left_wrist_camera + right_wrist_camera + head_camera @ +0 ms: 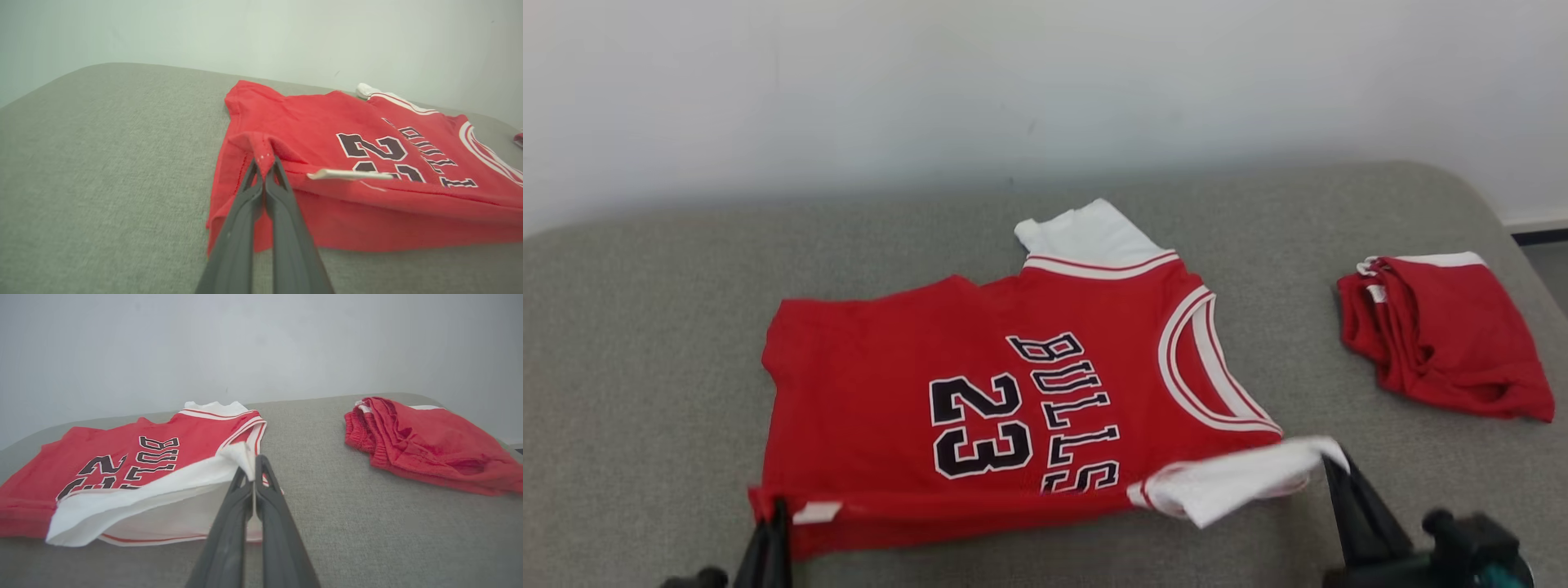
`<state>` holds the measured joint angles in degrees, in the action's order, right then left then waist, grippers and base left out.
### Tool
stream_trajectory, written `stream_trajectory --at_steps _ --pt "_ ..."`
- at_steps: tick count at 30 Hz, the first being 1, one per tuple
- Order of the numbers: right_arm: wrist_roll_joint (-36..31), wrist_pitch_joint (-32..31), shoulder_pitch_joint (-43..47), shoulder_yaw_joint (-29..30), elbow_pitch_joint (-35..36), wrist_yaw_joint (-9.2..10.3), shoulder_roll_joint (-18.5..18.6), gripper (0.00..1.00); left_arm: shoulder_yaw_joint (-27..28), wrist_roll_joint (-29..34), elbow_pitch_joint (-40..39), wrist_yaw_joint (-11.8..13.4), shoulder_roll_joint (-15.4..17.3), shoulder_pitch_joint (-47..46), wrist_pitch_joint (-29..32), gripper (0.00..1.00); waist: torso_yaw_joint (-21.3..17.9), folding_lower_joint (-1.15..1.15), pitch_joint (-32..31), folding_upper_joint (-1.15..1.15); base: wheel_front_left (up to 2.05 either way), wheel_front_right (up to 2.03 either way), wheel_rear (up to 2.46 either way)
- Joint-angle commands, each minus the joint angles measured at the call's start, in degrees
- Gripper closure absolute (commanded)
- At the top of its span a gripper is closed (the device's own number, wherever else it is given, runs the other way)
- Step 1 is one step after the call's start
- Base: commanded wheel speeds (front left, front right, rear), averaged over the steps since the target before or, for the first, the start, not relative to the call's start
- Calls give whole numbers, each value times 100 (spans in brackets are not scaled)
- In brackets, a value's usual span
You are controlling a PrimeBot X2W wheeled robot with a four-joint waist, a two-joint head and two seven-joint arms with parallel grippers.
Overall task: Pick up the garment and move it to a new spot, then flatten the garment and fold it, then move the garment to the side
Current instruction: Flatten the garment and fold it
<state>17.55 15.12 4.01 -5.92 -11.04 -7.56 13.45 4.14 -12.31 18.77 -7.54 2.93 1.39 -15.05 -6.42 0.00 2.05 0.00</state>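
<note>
The garment is a red jersey with white sleeves, printed "BULLS 23", lying sideways on the grey padded table. Its near long edge is lifted a little off the table. My left gripper is shut on the red hem corner at the lower left. Over at the lower right, my right gripper is shut on the tip of the near white sleeve, which stretches leftward from it. The far white sleeve lies flat at the back.
A folded pair of red shorts lies at the table's right side, also seen as red shorts in the right wrist view. A pale wall stands behind the table. The table's rounded right corner drops to the floor.
</note>
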Motion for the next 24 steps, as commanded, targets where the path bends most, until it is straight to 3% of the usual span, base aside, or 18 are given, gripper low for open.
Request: stream_trajectory --at_steps 1,10,24 --pt "-50 -2 -307 2 38 18 -46 100 -3 53 -82 14 31 -252 -16 100 119 0 347 0 0 0 0" --pt "-240 -2 -1698 90 -602 17 -79 100 -160 164 128 13 147 -1290 -16 100 321 0 967 0 0 0 0" --pt "-386 -2 -2652 150 -1267 17 -22 100 -206 456 665 13 149 -2163 -17 100 463 0 1565 0 0 0 0"
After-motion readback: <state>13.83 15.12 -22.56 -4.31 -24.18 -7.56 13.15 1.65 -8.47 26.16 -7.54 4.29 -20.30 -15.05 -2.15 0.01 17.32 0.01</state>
